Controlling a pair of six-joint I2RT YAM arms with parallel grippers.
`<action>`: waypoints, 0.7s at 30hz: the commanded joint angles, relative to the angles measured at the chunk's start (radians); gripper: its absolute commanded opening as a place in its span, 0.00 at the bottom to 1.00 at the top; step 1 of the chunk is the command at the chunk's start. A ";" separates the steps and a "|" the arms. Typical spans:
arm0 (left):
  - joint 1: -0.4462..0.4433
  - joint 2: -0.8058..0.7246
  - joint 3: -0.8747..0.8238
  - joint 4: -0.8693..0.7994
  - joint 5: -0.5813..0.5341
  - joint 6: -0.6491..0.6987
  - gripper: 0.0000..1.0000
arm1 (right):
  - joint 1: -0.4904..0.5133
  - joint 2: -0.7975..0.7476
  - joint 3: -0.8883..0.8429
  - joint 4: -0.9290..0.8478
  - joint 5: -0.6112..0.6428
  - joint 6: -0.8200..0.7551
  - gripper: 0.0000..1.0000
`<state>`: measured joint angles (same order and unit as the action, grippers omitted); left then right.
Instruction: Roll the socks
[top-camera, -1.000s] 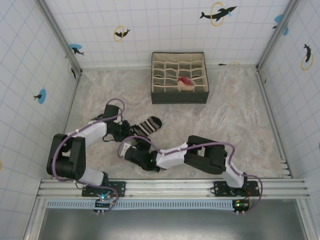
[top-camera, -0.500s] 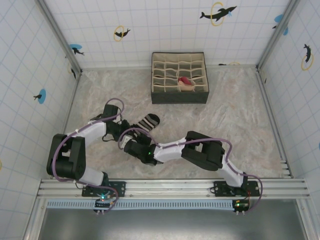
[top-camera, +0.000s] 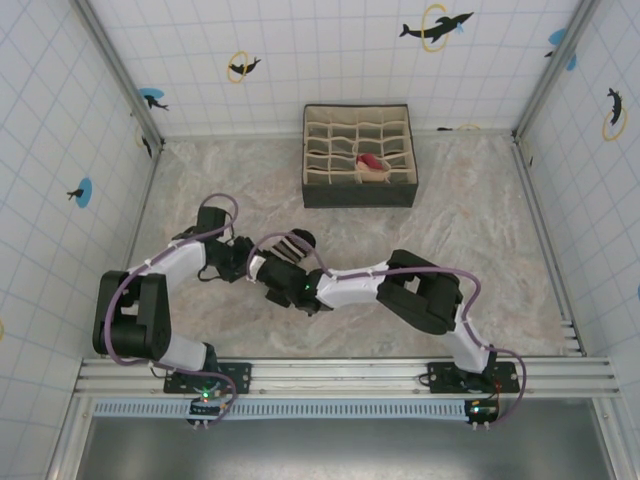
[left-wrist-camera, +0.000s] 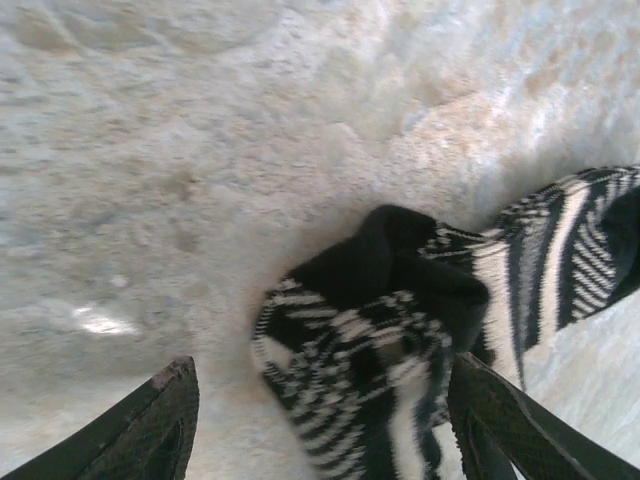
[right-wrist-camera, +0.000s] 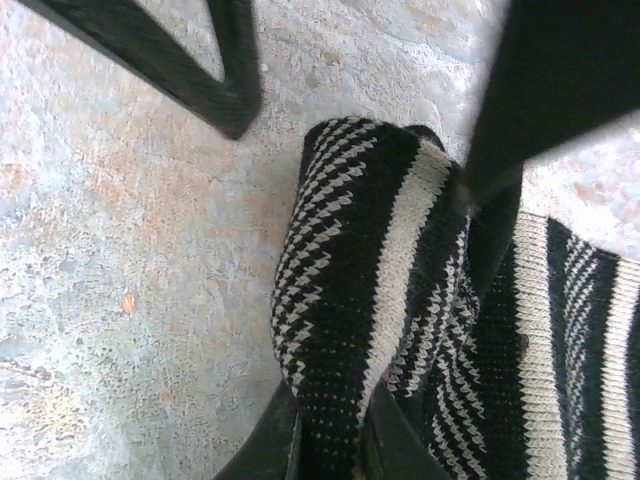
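Left pincer (left-wrist-camera: 320, 410) has opened; right pincer (right-wrist-camera: 330, 445) pinches the half-hidden black sock (right-wrist-camera: 345, 250).

Fig. Layout, as I see it from the controls. The sock (left-wrist-camera: 380, 330) lies on the table (top-camera: 480, 230), its folded end between the fingers of my left gripper (left-wrist-camera: 322, 368). My right gripper (right-wrist-camera: 330, 440) faces the left one, with that same fold pinched between its fingers. The rest of the sock trails to the left gripper's right. Well beyond both grippers stands the organizer box (top-camera: 358, 195), with a second sock (top-camera: 372, 163) in one compartment.
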<state>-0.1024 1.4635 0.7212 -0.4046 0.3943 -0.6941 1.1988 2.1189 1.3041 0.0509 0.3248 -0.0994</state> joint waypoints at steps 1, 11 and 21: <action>0.030 -0.055 0.011 -0.086 -0.007 0.045 0.67 | -0.092 0.045 -0.031 -0.215 -0.176 0.135 0.00; 0.098 -0.079 -0.004 -0.088 0.004 0.079 0.66 | -0.196 0.066 -0.003 -0.243 -0.443 0.250 0.00; 0.085 -0.159 -0.144 0.154 0.179 -0.035 0.65 | -0.329 0.093 -0.051 -0.099 -0.836 0.528 0.00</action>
<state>-0.0116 1.3327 0.6018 -0.3321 0.5182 -0.6888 0.8936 2.1353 1.3254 0.0620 -0.3542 0.2852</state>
